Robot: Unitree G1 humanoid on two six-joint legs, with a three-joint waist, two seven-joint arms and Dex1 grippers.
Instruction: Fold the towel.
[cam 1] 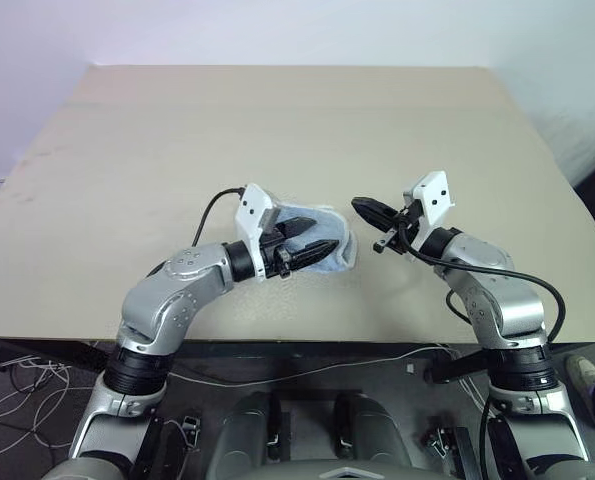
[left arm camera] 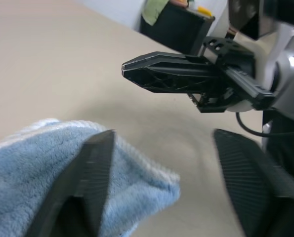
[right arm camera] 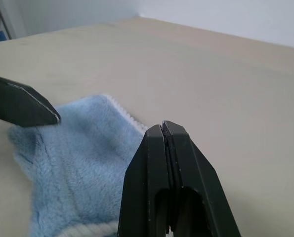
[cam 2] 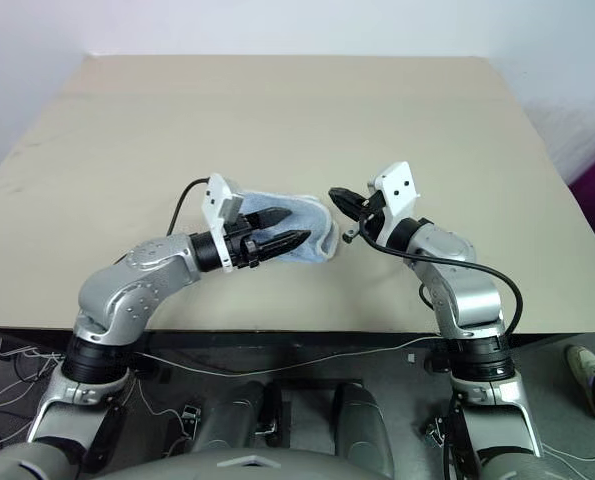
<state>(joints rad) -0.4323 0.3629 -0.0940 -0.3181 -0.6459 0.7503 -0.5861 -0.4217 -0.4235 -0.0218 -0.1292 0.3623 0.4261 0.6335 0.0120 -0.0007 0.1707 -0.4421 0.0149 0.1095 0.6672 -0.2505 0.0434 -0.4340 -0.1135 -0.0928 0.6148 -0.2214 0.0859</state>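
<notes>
The towel (cam 1: 335, 250) is a small light-blue bundle with white edging, lying on the tan table (cam 1: 277, 120) near its front edge. My left gripper (cam 1: 324, 234) is open and points right, level, just over the towel's near end. One of its fingers (left arm camera: 98, 163) stands over the cloth, the other (left arm camera: 250, 173) over bare table. The towel (left arm camera: 33, 173) is not pinched. My right gripper (cam 1: 358, 205) is shut with nothing in it, a short way right of the towel, pointing left toward the left gripper. Its closed fingertips (right arm camera: 162, 129) hover above the towel's edge (right arm camera: 72, 163).
The table's front edge (cam 1: 297, 342) runs just below both arms. Bare tabletop stretches behind and to both sides of the towel. Cables (cam 1: 17, 390) lie on the floor under the front left.
</notes>
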